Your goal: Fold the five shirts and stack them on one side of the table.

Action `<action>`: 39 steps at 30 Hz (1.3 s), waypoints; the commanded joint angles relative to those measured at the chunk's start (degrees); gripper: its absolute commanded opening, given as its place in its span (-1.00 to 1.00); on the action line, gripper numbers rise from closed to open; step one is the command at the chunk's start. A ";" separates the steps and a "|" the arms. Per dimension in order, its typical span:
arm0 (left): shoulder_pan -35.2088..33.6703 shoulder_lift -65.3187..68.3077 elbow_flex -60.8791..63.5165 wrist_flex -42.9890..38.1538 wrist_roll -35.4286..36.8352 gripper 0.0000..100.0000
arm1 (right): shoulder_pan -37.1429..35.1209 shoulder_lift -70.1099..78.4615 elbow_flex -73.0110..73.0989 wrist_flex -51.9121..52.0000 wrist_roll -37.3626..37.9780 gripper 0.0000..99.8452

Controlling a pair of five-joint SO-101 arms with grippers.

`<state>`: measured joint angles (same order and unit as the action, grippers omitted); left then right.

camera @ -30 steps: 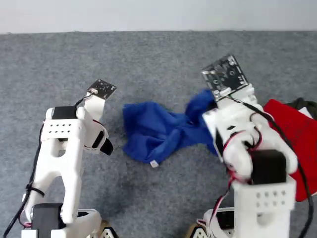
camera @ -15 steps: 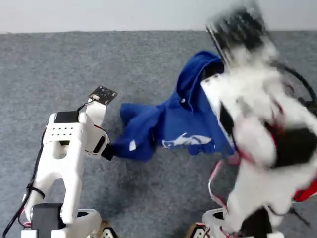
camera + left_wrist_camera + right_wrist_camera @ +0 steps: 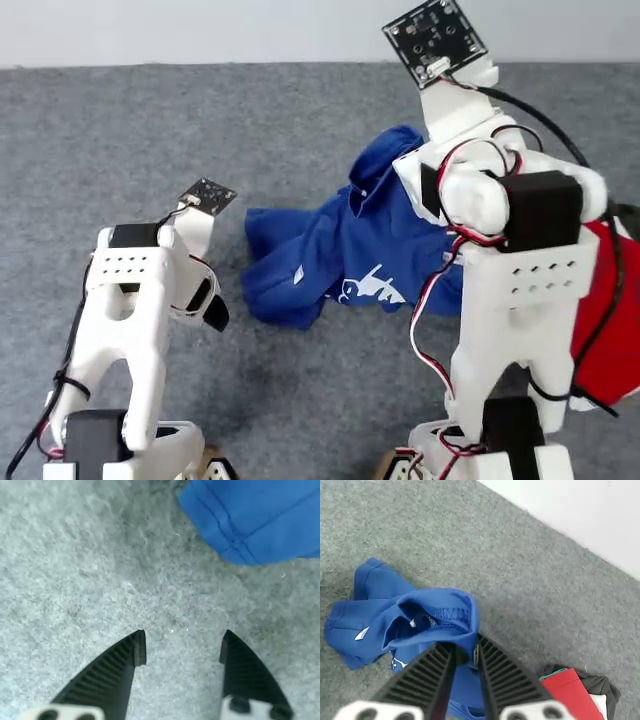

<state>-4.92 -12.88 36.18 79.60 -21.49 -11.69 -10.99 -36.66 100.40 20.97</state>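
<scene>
Pinching the blue shirt (image 3: pixel 420 615) by its neck edge, the right gripper (image 3: pixel 465 655) has its two fingers pressed almost together with cloth between them. The neck part is held well up. The rest of the shirt lies bunched on the grey table (image 3: pixel 120 130) between the two arms.

The left gripper (image 3: pixel 184 647) is wide open and holds nothing. It hangs just over the table, near a stitched edge of the shirt.

I think the job now is to spread the shirt out flat so it can be folded. To do that well, the left gripper should go to that near edge and grab just one layer. Then both should pull apart softly so the shirt does not slip out or roll up.

The right wrist view makes the pinch at the neck hole plain, where the high view has the arm in the way. The high view shows the white picture on the shirt and the red shirt (image 3: pixel 600 340) off to the side. The left wrist view gives a close look at the edge to grab.
</scene>
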 commanded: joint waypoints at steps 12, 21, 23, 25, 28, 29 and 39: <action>12.75 -1.67 -1.10 -18.37 2.29 -0.51 | 0.40 0.13 0.00 1.54 -0.35 -0.98; 12.84 11.96 -3.03 -19.43 2.11 -0.51 | 0.40 0.13 0.00 1.63 -0.35 -0.98; 13.36 14.86 -4.88 -17.58 2.11 -0.51 | 0.40 0.13 0.00 1.63 -0.35 -0.98; 14.07 17.49 -6.81 -15.65 2.11 -0.51 | 0.40 0.13 0.00 1.63 -0.35 -0.98; 14.86 20.84 -8.13 -14.86 2.11 -0.51 | 0.40 0.13 0.00 1.63 -0.35 -0.98; 15.03 21.80 -8.48 -14.86 2.11 -0.51 | 0.40 0.13 0.00 1.63 -0.44 -0.98; 19.43 24.44 -8.57 -14.51 2.11 -0.76 | 0.40 0.13 0.09 1.71 -0.53 -0.98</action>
<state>12.48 11.03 27.91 64.75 -20.00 -11.96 -10.99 -36.66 100.40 20.97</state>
